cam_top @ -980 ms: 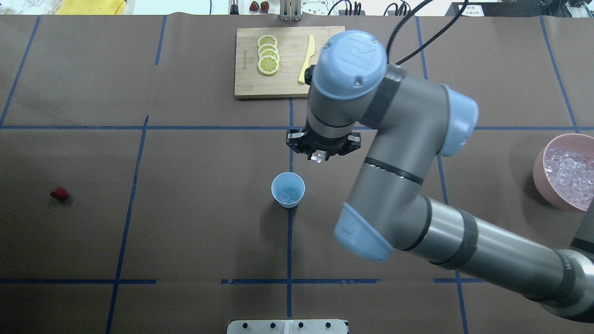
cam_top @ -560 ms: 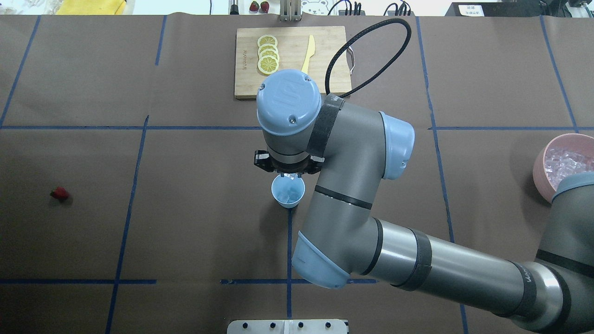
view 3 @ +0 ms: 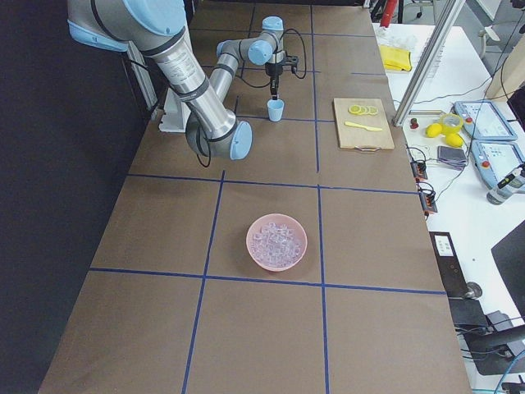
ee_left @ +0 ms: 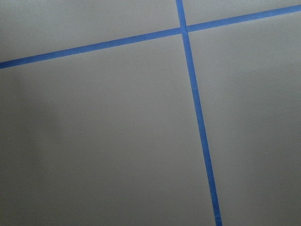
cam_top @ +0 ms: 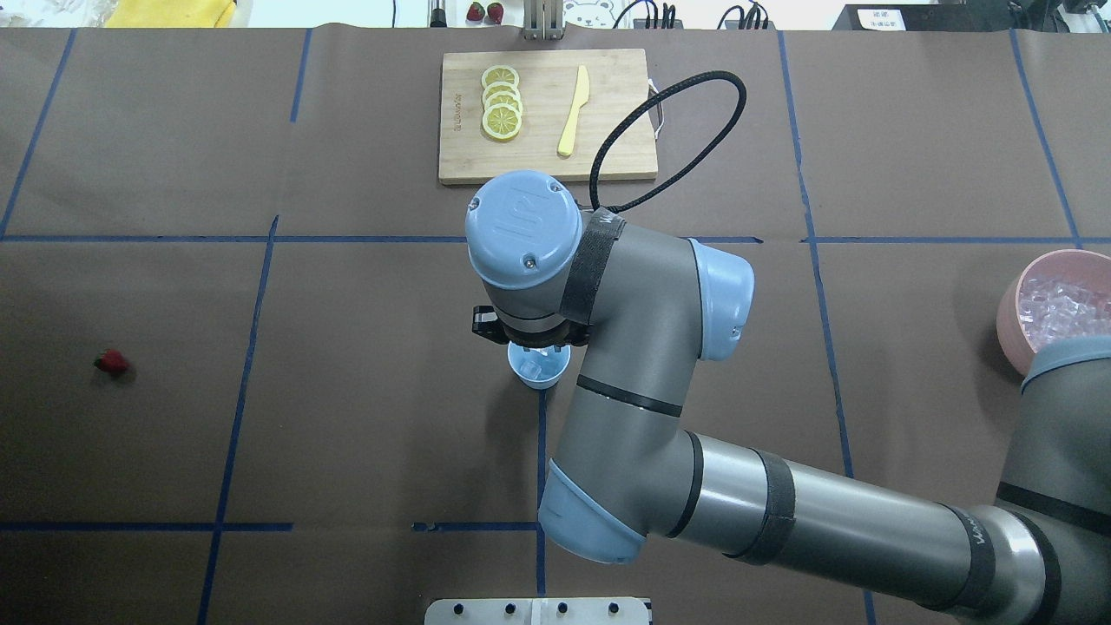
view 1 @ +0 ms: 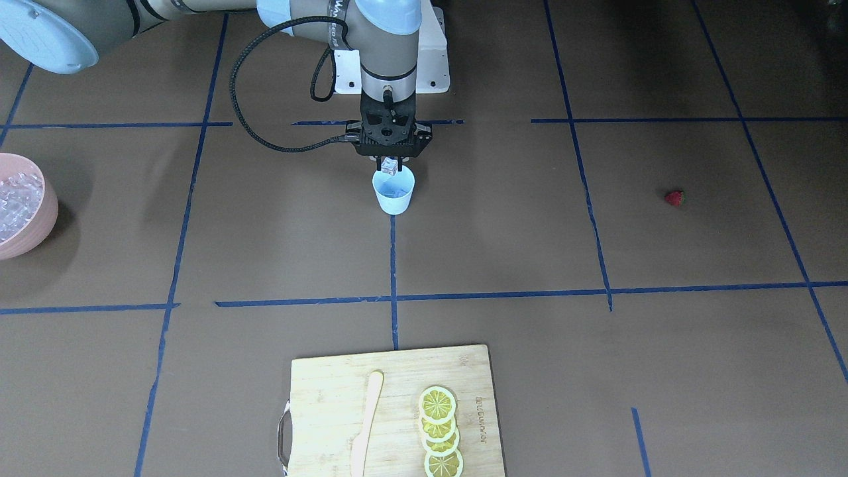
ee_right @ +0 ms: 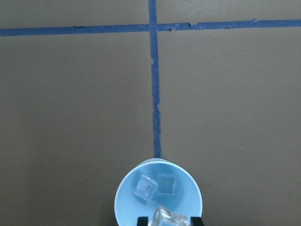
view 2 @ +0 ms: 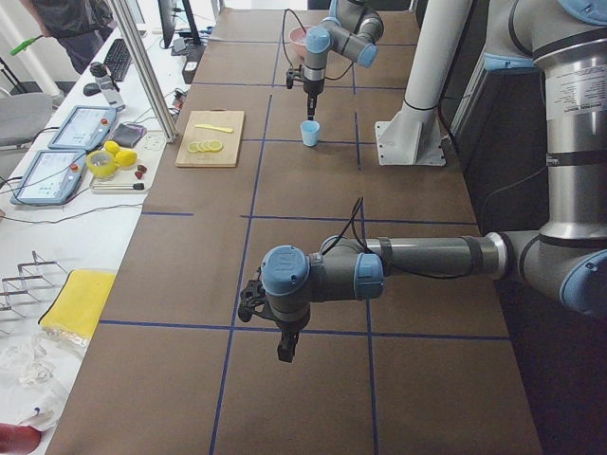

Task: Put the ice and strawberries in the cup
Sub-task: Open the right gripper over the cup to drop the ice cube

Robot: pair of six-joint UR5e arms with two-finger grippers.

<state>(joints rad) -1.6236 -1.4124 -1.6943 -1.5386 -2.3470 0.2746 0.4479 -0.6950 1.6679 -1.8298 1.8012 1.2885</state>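
The light blue cup [view 1: 394, 193] stands at the table's middle on a blue tape line. My right gripper [view 1: 391, 163] hangs just above its rim, shut on one ice cube [view 1: 389, 167]. In the right wrist view that cube [ee_right: 169, 217] sits between the fingertips [ee_right: 141, 220] over the cup [ee_right: 127, 200], which holds two cubes [ee_right: 144, 188]. More ice [cam_top: 1063, 299] fills the pink bowl [cam_top: 1011, 325]. A strawberry [cam_top: 111, 362] lies alone far on my left side. My left gripper [view 2: 285, 343] hovers over bare table far from all of it; I cannot tell if it is open.
A wooden cutting board [cam_top: 469, 156] with lemon slices [cam_top: 502, 102] and a yellow knife [cam_top: 574, 111] lies beyond the cup. The right arm's elbow and forearm [cam_top: 764, 512] span the near right of the table. Brown paper with blue tape lines covers the surface.
My right gripper carried the ice cube from close beside the cup to directly over its rim, and the arm's elbow swung left with it. The strawberry and cup stayed put.
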